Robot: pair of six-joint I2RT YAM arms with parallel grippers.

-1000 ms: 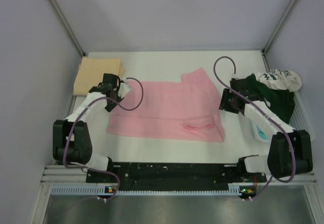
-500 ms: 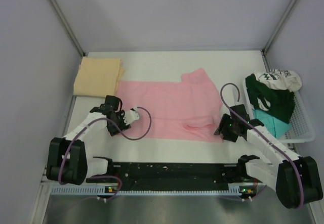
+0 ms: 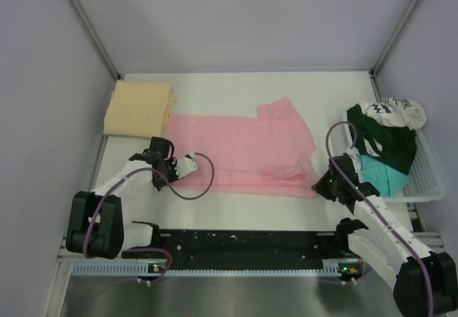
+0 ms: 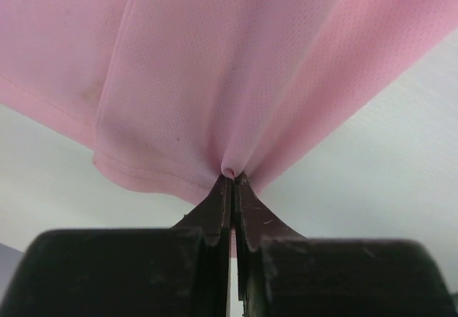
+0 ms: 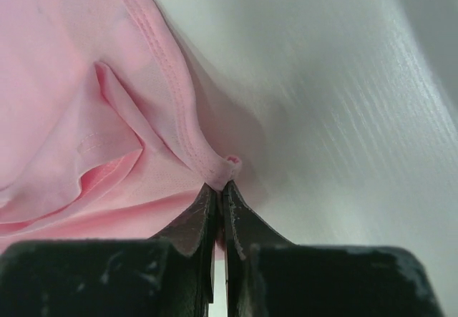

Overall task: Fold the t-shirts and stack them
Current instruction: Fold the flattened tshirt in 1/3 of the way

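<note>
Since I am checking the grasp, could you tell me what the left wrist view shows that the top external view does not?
Left wrist only: the left gripper shut on a pucker of the pink t-shirt hem. Top external only: the folded tan t-shirt, the heaped shirts in the basket, the right gripper at the other near corner. Both: that t-shirt on the white table.

Overhead view wide; wrist views close, sharing pink t-shirt (image 3: 243, 152).
</note>
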